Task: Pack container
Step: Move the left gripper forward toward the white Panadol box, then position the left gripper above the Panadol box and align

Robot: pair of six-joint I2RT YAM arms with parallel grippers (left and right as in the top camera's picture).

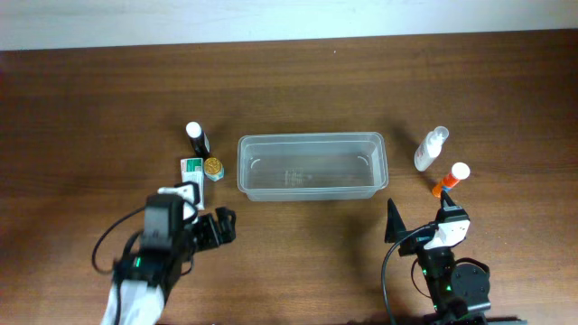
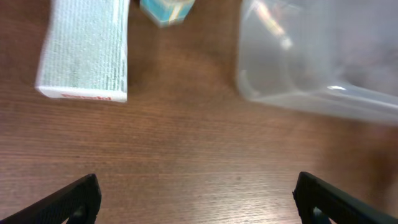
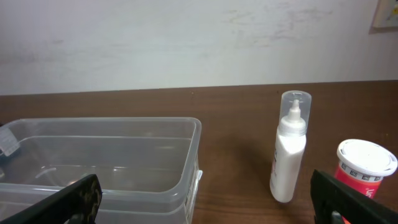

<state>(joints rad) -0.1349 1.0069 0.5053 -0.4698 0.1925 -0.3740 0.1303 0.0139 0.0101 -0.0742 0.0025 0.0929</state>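
The clear plastic container (image 1: 307, 137) sits empty in the middle of the table. My left gripper (image 1: 217, 227) is open and empty, low over the wood just in front of the container's near left corner (image 2: 311, 62). My right gripper (image 1: 423, 221) is open and empty, in front of the container's near right corner (image 3: 186, 162). In the left wrist view the open fingers (image 2: 198, 199) frame bare wood. In the right wrist view the open fingers (image 3: 205, 199) frame the container corner and a white spray bottle (image 3: 289, 149).
Left of the container are a dark bottle with a white cap (image 1: 197, 138), a white and green box (image 1: 191, 167) and a small gold-lidded jar (image 1: 214, 168). Right of it are the white spray bottle (image 1: 431, 149) and an orange bottle with a white cap (image 1: 450, 179).
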